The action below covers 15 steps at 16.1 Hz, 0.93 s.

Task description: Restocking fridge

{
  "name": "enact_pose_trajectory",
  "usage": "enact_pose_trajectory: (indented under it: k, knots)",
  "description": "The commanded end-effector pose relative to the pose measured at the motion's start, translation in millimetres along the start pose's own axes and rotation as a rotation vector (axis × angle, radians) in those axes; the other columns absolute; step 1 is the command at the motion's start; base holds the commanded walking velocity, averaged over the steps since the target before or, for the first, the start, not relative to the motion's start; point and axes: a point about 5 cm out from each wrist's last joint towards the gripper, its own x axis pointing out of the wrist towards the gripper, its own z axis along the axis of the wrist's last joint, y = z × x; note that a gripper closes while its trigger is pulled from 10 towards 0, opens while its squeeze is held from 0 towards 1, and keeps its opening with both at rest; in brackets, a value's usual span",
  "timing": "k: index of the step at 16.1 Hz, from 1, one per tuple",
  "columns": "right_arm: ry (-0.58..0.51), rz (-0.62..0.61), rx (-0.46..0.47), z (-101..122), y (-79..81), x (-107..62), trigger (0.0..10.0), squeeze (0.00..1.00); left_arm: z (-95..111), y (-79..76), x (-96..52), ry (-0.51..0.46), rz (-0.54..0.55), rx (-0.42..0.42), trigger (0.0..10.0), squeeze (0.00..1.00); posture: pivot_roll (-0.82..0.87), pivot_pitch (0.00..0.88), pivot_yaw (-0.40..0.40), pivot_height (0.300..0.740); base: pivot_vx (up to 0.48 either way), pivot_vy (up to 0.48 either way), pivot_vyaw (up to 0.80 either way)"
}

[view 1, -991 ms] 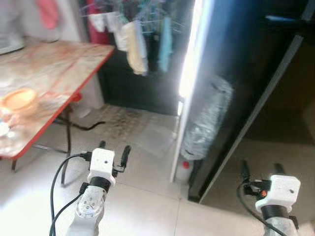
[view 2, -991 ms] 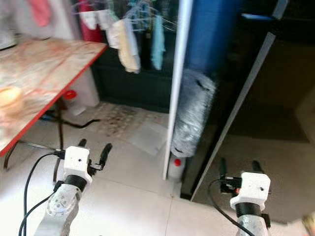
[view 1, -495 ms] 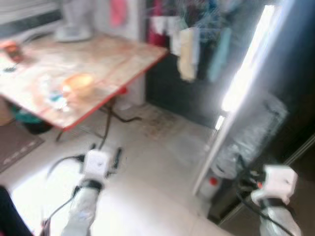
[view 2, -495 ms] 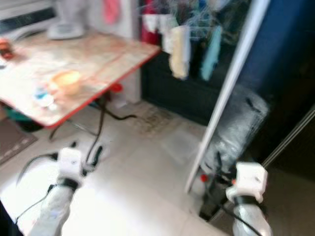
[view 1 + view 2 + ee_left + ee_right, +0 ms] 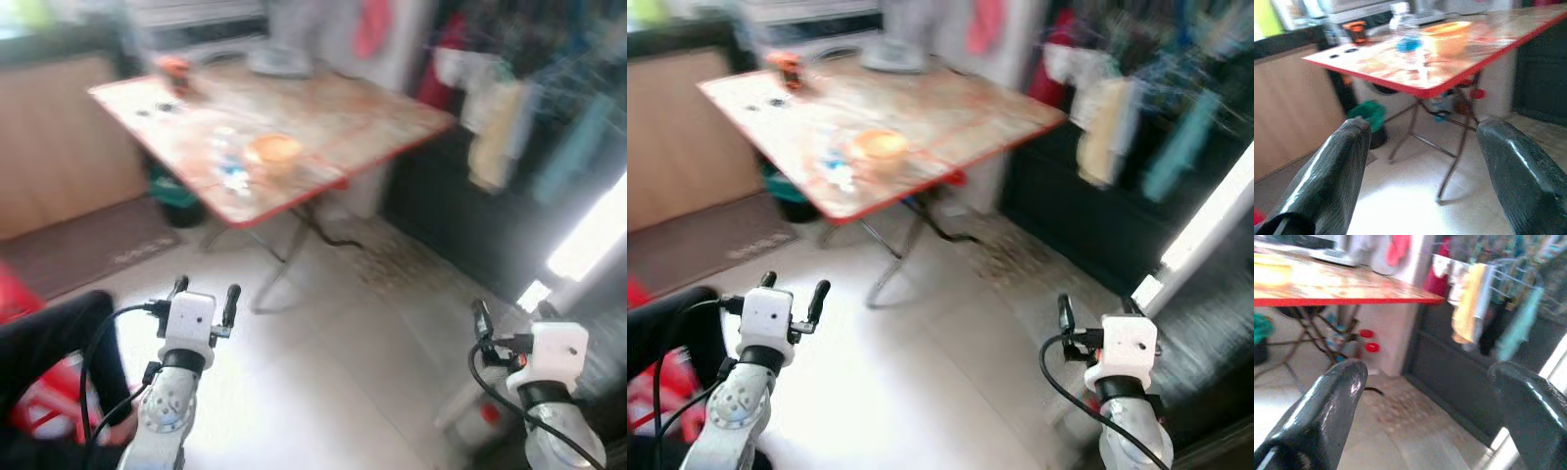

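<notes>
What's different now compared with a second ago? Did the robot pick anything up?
The robot's view has swung left, away from the dark fridge edge and toward the red-rimmed table, which now sits centred with its orange bowl and water bottle. That is the camera turning; the things themselves did not move. Nothing was picked up: the left tool and right tool stay open, empty and raised in front.

1 table (image 5: 343, 122), 1 bowl (image 5: 273, 150), 1 bottle (image 5: 1406, 30)

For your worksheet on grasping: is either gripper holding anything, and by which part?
Nothing is held. The left gripper and right gripper are both open with floor between their fingers.
</notes>
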Motion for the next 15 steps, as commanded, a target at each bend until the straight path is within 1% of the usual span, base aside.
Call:
enact_pose_trajectory:
  k: [1, 2, 3, 5, 6, 8, 9, 10, 11, 13, 14, 15]
  knots:
    - [0.026, -0.006, -0.012, -5, -6.4, -0.7, 10.0, 0.0, 0, -6.4, -2.0, -0.002, -0.012, -0.004, 10.0, 0.0, -0.12, 0.0, -0.072, 0.722, 0.0, 0.0, 0.8]
    - [0.027, 0.0, -0.014, -6, -4.9, 0.4, 10.0, 0.0, -1, -5.8, -3.0, 0.0, -0.012, -0.001, 10.0, 0.0, -0.13, 0.0, -0.073, 0.722, 0.0, 0.0, 0.8]
    - [0.041, 0.001, 0.001, -9, -4.2, 0.7, 10.0, 0.0, -2, -4.8, -2.9, 0.001, -0.01, 0.0, 10.0, 0.0, -0.13, 0.0, -0.072, 0.722, 0.0, 0.0, 0.0]
    - [0.066, -0.002, -0.009, -16, -6.2, 1.0, 10.0, 0.0, -1, -4.9, -1.8, -0.003, -0.011, 0.0, 10.0, 0.0, -0.12, 0.0, -0.074, 0.722, 0.0, 0.0, 0.0]
    - [0.084, -0.014, 0.01, -21, -7.6, 1.3, 10.0, 0.0, 0, -5.0, -1.4, -0.005, -0.011, -0.001, 10.0, 0.0, -0.11, 0.0, -0.081, 0.722, 0.0, 0.0, 0.0]
    - [0.164, -0.032, 0.058, -42, -9.9, 1.0, 10.0, 0.0, 2, -7.5, -0.5, -0.018, -0.027, -0.006, 10.0, 0.0, -0.09, 0.0, -0.096, 0.722, 0.0, 0.0, 0.0]
    - [0.242, -0.04, 0.081, -60, -11.6, -2.2, 10.0, 0.0, 6, -6.9, 0.7, -0.029, -0.003, -0.048, 10.0, 0.0, -0.08, 0.0, -0.1, 0.722, 0.0, 0.0, 0.0]
    - [0.348, -0.049, 0.091, -83, -12.9, -10.6, 10.0, 0.0, 13, -7.8, 2.6, -0.052, 0.003, -0.066, 10.0, 0.0, -0.07, 0.0, -0.101, 0.722, 0.0, 0.0, 0.0]
    - [0.437, -0.043, 0.083, -99, -11.4, -20.0, 10.0, 0.0, 20, -12.2, 3.5, -0.081, -0.025, -0.059, 10.0, 0.0, -0.07, 0.0, -0.097, 0.722, 0.0, 0.0, 0.0]
    - [0.568, -0.034, 0.081, -121, -7.1, -35.9, 10.0, 0.0, 32, -17.4, 6.1, -0.118, -0.054, -0.057, 10.0, 0.0, -0.07, 0.0, -0.084, 0.722, 0.0, 0.0, 0.0]
    - [0.715, -0.028, 0.072, -141, -1.4, -54.6, 10.0, 0.0, 43, -20.0, 10.7, -0.156, -0.072, -0.054, 10.0, 0.0, -0.07, 0.0, -0.077, 0.722, 0.0, 0.0, 0.0]
    - [0.794, -0.023, 0.074, -150, 2.2, -65.5, 10.0, 0.0, 47, -19.5, 13.7, -0.172, -0.071, -0.059, 10.0, 0.0, -0.07, 0.0, -0.075, 0.722, 0.0, 0.0, 0.0]
